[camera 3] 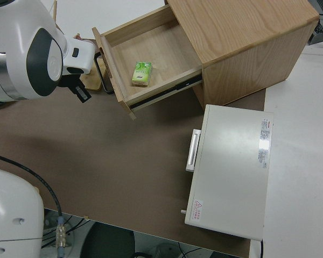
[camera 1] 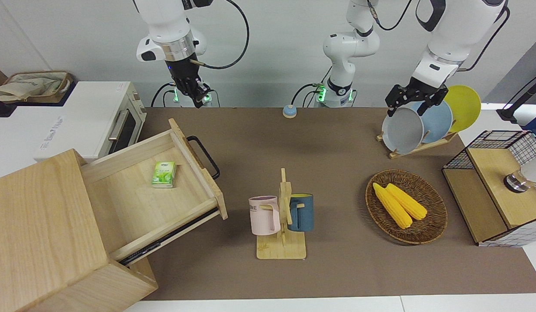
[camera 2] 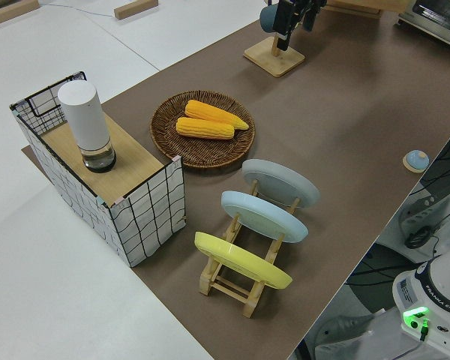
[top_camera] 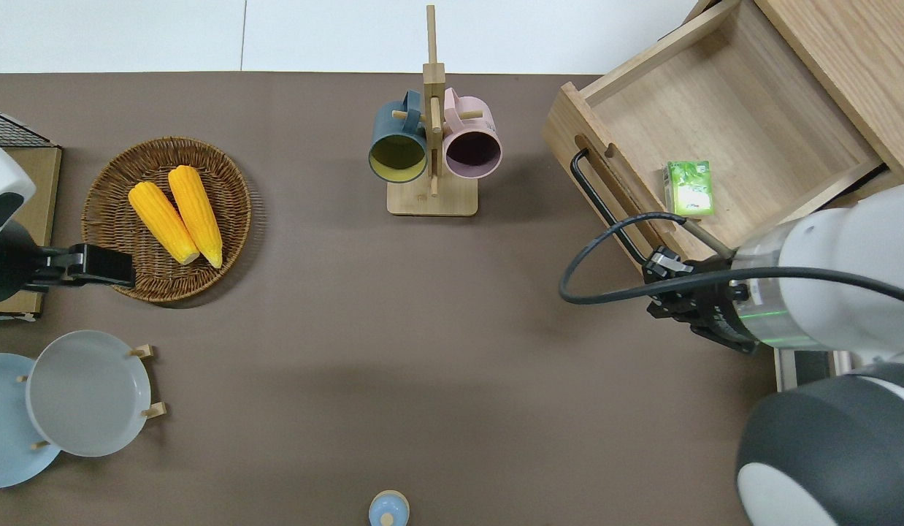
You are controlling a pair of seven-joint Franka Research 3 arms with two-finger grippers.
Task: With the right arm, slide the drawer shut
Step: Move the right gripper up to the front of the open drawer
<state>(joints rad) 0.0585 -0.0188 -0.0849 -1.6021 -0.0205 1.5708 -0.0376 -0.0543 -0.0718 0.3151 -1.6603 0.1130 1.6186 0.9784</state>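
Note:
The drawer (camera 1: 138, 195) stands pulled out of the pale-wood cabinet (camera 1: 38, 225) at the right arm's end of the table. Its black loop handle (camera 1: 205, 157) faces the middle of the table. A green carton (camera 1: 164, 174) lies inside. In the overhead view my right gripper (top_camera: 658, 269) is in the air over the end of the drawer's (top_camera: 744, 124) front and handle (top_camera: 602, 201) nearest the robots, touching nothing. It also shows in the front view (camera 1: 198, 95) and the right side view (camera 3: 83, 95). The left arm is parked, its gripper (camera 1: 405, 112) open.
A white toaster oven (camera 1: 86, 121) stands beside the cabinet, nearer to the robots. A mug rack (camera 1: 282, 216) with two mugs stands mid-table. A basket (camera 1: 432, 216) of corn, a plate rack (camera 1: 417, 125) and a wire-mesh box (camera 1: 497, 186) stand toward the left arm's end.

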